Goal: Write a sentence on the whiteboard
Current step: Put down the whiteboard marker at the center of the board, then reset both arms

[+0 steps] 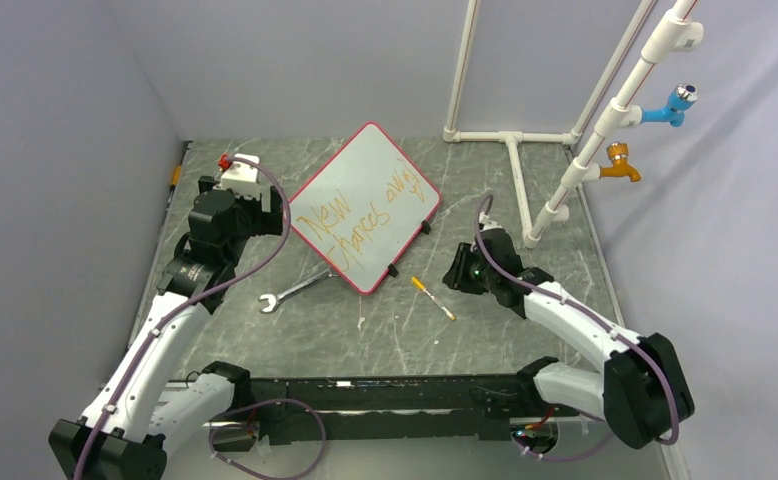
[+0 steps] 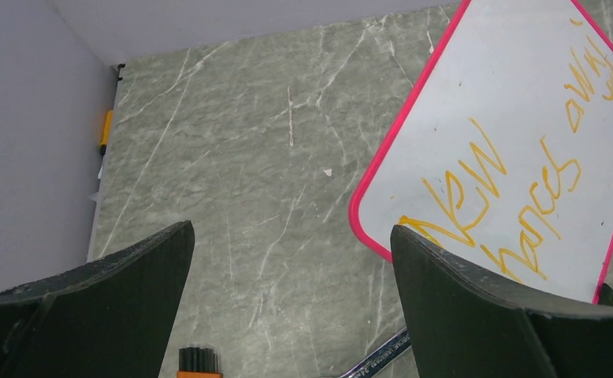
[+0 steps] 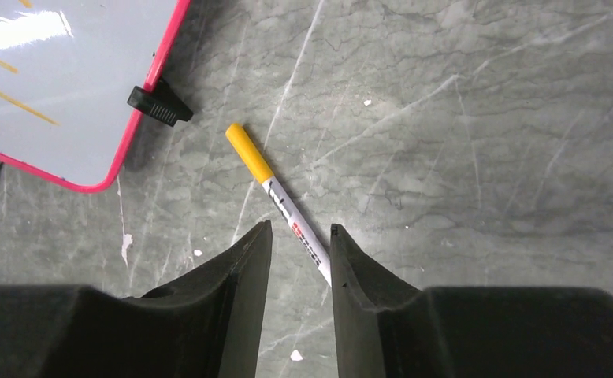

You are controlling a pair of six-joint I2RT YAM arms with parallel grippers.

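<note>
Whiteboard point(image 1: 370, 170) lies flat on the grey marbled table point(image 1: 385, 335), turned at a slant, toward the back and middle of the surface. I read the sentence point(image 1: 350, 225) on it in orange slanted handwriting, roughly "New chances away". A black foot on its red frame shows in the right wrist view.

Left gripper point(image 2: 291, 228): jaws spread wide and holding nothing. It hangs above bare table just left of the board's near-left edge.

Right gripper point(image 3: 301, 228): jaws only narrowly parted. The marker point(image 1: 432, 297), with its orange cap and white barrel, lies on the table near the board's near corner. In the right wrist view its barrel end sits in line with the gap between the fingers. From above I see it resting on the surface clear of the gripper, so I record no grip.

A wrench point(image 1: 293, 290) lies at the board's near-left edge.
</note>
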